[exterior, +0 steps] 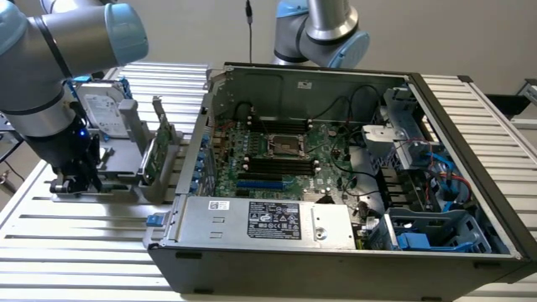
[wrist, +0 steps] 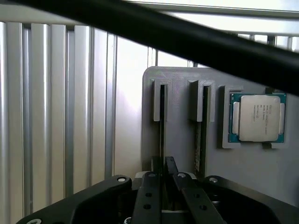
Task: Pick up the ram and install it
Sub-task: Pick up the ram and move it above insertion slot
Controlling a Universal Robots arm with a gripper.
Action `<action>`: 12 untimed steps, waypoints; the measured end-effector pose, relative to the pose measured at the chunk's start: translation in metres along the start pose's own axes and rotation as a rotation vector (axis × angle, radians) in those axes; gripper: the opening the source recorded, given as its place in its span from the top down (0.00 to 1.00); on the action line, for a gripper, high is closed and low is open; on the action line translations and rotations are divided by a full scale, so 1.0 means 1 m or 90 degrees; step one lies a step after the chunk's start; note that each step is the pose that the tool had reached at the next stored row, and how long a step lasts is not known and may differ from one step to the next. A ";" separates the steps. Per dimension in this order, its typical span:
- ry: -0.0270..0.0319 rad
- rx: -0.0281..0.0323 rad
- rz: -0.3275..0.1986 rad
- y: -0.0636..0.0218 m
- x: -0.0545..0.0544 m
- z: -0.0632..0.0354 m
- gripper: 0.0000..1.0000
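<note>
The ram stands edge-on in a slot of the grey holder, showing as a thin dark strip. My gripper sits low over that slot, its two black fingers drawn together on the near end of the stick. A second thin stick stands in the neighbouring slot. In the exterior view my gripper is down at the holder, at the exterior view's left of the open computer case. The motherboard's long black memory slots lie inside the case.
A processor chip rests in a pocket of the holder. The rack also carries a silver hard drive and a green expansion card. A second arm stands behind the case. A black cable crosses the wrist view.
</note>
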State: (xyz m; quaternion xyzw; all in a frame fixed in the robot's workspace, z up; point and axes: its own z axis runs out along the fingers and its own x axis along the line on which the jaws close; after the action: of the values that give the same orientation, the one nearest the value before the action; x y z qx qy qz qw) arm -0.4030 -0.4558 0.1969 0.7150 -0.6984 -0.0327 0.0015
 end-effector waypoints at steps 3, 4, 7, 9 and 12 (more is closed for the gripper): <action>-0.0001 -0.0007 0.000 -0.0004 0.000 -0.0003 0.85; -0.0001 -0.0007 0.000 -0.0005 0.000 -0.0003 0.85; 0.0000 -0.0007 0.000 -0.0006 0.000 -0.0004 0.86; 0.0000 -0.0007 0.000 -0.0008 0.000 -0.0004 0.86; 0.0000 -0.0007 0.000 -0.0017 0.000 -0.0005 0.86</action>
State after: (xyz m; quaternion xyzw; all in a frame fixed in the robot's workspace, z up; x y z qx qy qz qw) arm -0.4012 -0.4560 0.1973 0.7150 -0.6984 -0.0331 0.0019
